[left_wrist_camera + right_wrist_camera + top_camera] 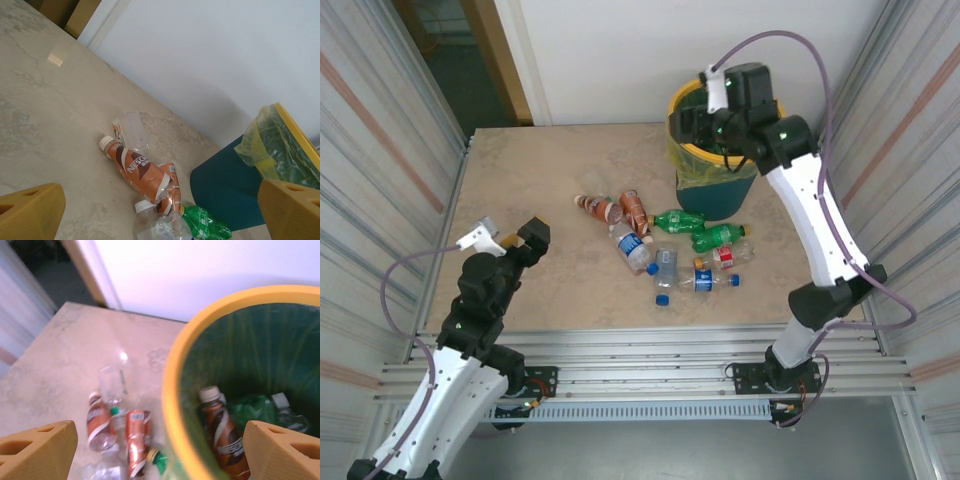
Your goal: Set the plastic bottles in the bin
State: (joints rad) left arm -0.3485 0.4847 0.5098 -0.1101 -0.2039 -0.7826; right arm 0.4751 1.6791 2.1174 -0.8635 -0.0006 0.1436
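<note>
Several plastic bottles [660, 248], clear, green and brown-orange, lie in a loose cluster on the table in front of the bin [715, 185]. My right gripper [698, 125] hangs over the bin's yellow rim [172, 390], open [160, 455] with nothing between its fingers. Below it, inside the green liner, lie a brown bottle [222, 435] and a clear white-capped one [287, 412]. My left gripper [510, 237] hangs well above the table's near left, open [160, 215] and empty. It faces a brown bottle [137, 170], a green one [205, 222] and the bin [230, 190].
Corrugated metal walls close in the table on both sides, and a white wall stands behind the bin. A blue-capped clear bottle [662, 298] lies near the front of the cluster. Bare tabletop [520, 180] stretches across the far left.
</note>
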